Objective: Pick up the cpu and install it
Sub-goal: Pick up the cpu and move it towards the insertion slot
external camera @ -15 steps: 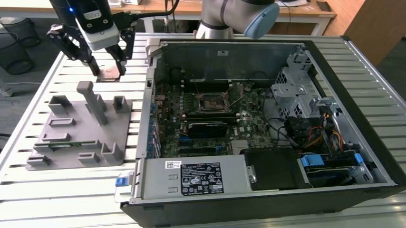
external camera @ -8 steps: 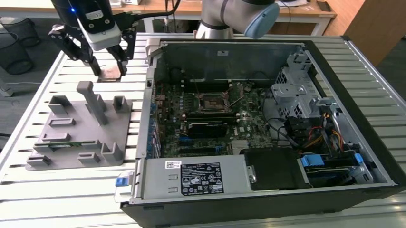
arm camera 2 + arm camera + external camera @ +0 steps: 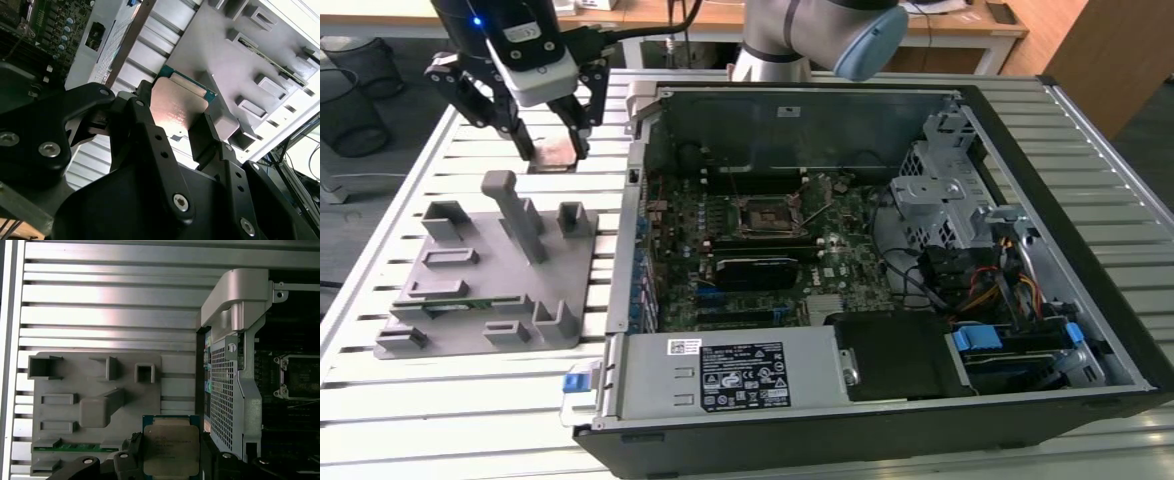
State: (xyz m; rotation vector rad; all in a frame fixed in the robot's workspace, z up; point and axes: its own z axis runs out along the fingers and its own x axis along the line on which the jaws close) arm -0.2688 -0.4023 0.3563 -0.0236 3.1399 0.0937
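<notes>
Black linkage of the gripper [image 3: 176,125] is sitting closest to the lens in the second wrist view. I am logging its fingers [image 3: 142,117] as drawn in to the width of the cpu [image 3: 179,102] and pressing on two opposite edges of it. Item, cpu: flat square, shiny metal face, thin green rim, being held up over the gray fixture tray [image 3: 215,35] and the slatted table [image 3: 165,30]. A patch of motherboard [image 3: 45,30] is showing off to one side. Turning to the first wrist view, I am looking down past the clamped chip. It is overlapping one edge of the tray, and a green strip [image 3: 75,446] is lying in one of the tray's slots. The perforated wall of the computer case [image 3: 222,400] is standing beside the tray, and the black socket frame [image 3: 300,377] is sitting inside the case, well apart from the chip. Passing to the exterior view, I am finding the gripper at the exterior view's left, hanging over the table just beyond the tray's far end, with the cpu pinched between its fingertips. The open case is lying to the exterior view's right of the tray, with the socket sitting near the board's middle and the power supply [image 3: 734,375] running along the near side.
</notes>
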